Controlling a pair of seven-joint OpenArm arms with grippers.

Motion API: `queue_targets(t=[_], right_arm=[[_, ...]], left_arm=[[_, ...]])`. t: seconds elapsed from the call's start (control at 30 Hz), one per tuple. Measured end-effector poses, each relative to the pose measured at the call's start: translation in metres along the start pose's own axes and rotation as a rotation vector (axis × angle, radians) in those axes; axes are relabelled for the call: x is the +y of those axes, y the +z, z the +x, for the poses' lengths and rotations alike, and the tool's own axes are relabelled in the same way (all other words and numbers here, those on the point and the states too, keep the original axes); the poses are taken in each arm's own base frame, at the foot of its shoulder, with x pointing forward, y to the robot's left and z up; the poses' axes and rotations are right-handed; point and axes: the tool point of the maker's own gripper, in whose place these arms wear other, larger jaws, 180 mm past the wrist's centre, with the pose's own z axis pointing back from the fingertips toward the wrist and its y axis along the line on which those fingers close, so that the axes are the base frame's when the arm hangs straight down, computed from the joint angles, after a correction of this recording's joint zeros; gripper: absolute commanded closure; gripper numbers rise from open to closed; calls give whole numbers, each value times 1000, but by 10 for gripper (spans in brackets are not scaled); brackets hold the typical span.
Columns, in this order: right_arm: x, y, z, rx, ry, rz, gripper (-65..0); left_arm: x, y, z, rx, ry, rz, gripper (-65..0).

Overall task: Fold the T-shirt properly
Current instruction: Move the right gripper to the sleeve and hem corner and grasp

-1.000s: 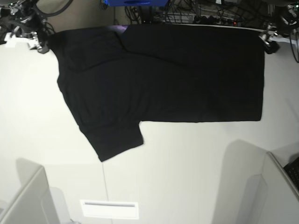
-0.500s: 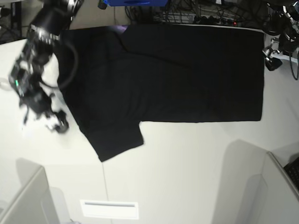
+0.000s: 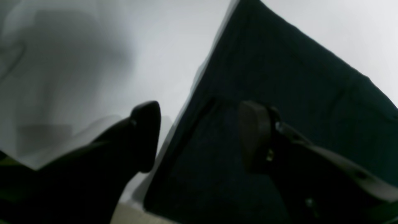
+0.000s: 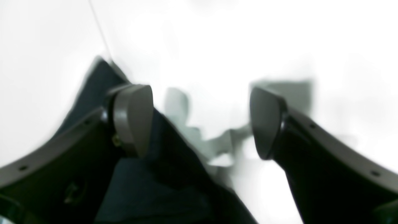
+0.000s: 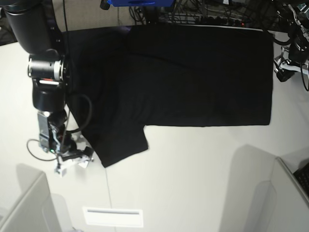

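The black T-shirt (image 5: 183, 77) lies flat across the far half of the white table, with one sleeve (image 5: 120, 145) sticking out toward the front left. My right gripper (image 5: 72, 162) hovers low at that sleeve's outer corner. In the right wrist view it (image 4: 200, 121) is open, one finger (image 4: 133, 118) over the dark cloth (image 4: 161, 186) and the other over bare table. My left gripper (image 5: 282, 72) is at the shirt's right edge. In the left wrist view it (image 3: 199, 137) is open and straddles the cloth's edge (image 3: 192, 102). No print shows.
Cables and a blue object (image 5: 140, 2) run along the table's back edge. A white label strip (image 5: 113, 216) sits near the front. Grey panels stand at the front left (image 5: 24, 208) and front right (image 5: 289, 193).
My right arm swung from the shirt's far-left corner down its left side to the sleeve's outer corner, and its jaws opened wider. My left gripper slid a little down the right edge, jaws narrowing.
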Motion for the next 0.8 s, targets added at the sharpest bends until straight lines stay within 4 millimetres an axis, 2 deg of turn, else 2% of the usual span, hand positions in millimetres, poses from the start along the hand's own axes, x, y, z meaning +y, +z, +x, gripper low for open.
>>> queue_targets(t=[0.1, 0.23, 0.33, 0.6, 0.63, 0.8], right_arm=[[6, -5, -3, 6, 82, -4, -461], [29, -5, -16, 57, 218, 91, -443], [39, -6, -24, 78, 258, 97, -410], [50, -3, -36, 45, 299, 131, -402], [50, -3, -36, 47, 299, 130, -392], [48, -3, -40, 47, 298, 131, -254]], left_arm=[[3, 2, 6, -12, -17, 8, -375], [1, 1, 8, -15, -16, 4, -375], [1, 1, 8, -17, -15, 4, -375], [1, 1, 9, -19, -16, 5, -375], [1, 1, 9, -19, -16, 5, -375], [1, 1, 9, -19, -15, 5, -375]])
